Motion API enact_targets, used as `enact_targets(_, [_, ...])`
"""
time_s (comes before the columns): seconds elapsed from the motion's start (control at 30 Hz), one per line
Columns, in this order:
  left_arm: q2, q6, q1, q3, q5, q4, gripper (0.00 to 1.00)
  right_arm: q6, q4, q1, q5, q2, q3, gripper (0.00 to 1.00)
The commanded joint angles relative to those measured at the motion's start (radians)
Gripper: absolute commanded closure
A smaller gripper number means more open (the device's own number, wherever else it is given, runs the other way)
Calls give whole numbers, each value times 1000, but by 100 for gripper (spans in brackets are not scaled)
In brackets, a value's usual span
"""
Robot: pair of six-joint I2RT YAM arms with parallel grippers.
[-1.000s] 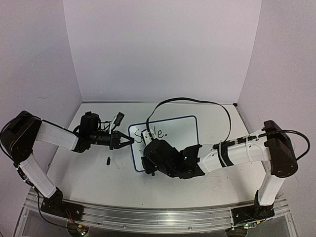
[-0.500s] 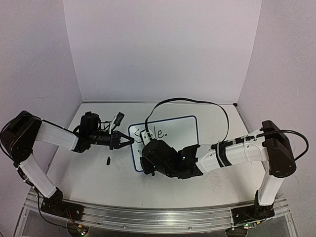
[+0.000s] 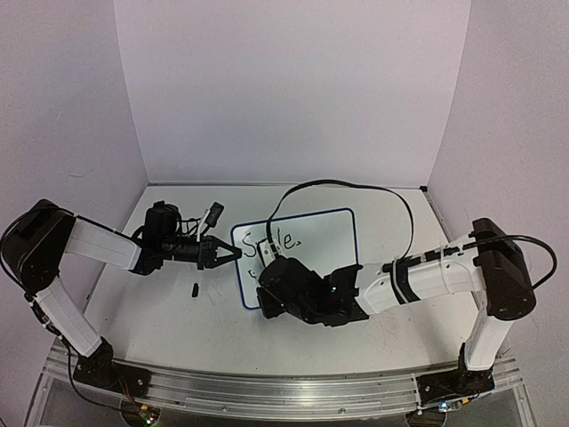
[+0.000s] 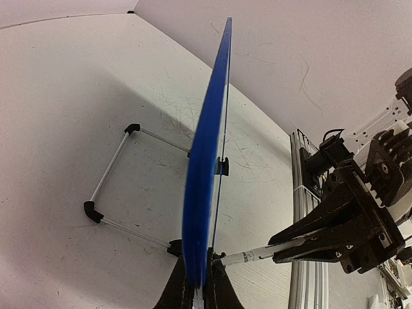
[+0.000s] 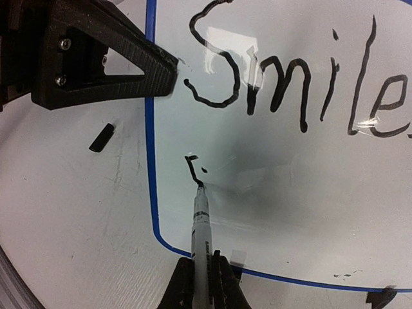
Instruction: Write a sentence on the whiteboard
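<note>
The whiteboard (image 3: 324,247), white with a blue rim, stands tilted on its wire feet mid-table. "Smile." (image 3: 274,241) is written in black along its top and reads clearly in the right wrist view (image 5: 290,84). My left gripper (image 3: 233,253) is shut on the board's left edge, which shows edge-on in the left wrist view (image 4: 206,161). My right gripper (image 3: 269,295) is shut on a white marker (image 5: 201,225). The marker's tip touches the board at the end of a short black stroke (image 5: 191,168) below the "S", near the lower left corner.
A small black cap (image 3: 195,288) lies on the table left of the board and also shows in the right wrist view (image 5: 102,137). The small white and black piece behind the left gripper is part of the left arm. The aluminium rail (image 3: 267,391) runs along the near edge.
My right gripper has shifted slightly toward the near edge with the marker, drawing a short stroke downward below "Smile.". The left arm and the board have not moved.
</note>
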Motion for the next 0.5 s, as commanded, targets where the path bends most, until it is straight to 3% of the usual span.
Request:
enact_targets(0.0, [31,46,-7,15,-56,-52,100,10,-11,-9,65,-53,-17,100])
enact_targets(0.47, [37,45,-7,17,-50,-52,100,-48,78,-7,22,-72,-46,100])
